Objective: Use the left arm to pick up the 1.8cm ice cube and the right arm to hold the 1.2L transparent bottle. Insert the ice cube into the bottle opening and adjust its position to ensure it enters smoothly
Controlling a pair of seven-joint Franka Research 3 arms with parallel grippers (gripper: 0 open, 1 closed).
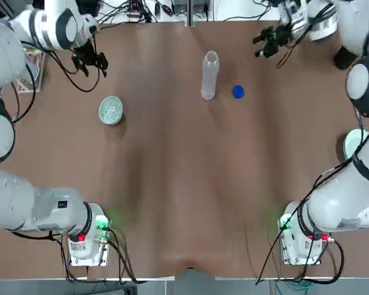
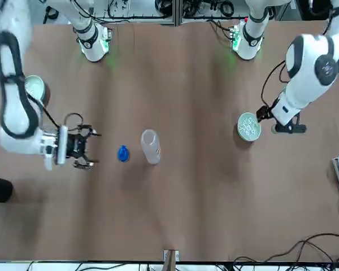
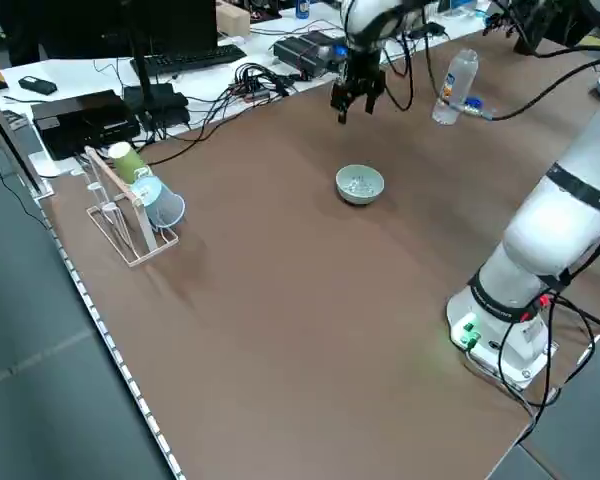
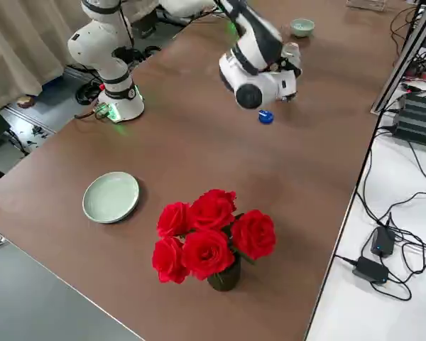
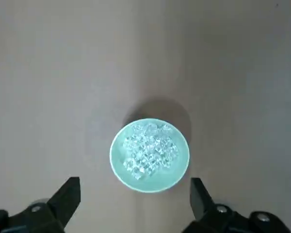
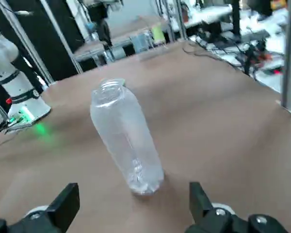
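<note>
Your left gripper point(image 5: 135, 206), its fingers wide apart and holding nothing, faces the pale green bowl point(image 5: 114, 171) of clear ice cubes point(image 5: 150, 148). From overhead, the bowl lies from that gripper towards the robot's bases and slightly right. Your right gripper point(image 6: 135, 208), also spread and unloaded, is nearer the uncapped transparent bottle point(image 6: 128, 138), which stands to its left.

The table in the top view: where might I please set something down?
Bare patches: between bowl and bottle, and between left base and right base. Crowded: left gripper over the bowl; bottle, blue cap and right gripper close together.
</note>
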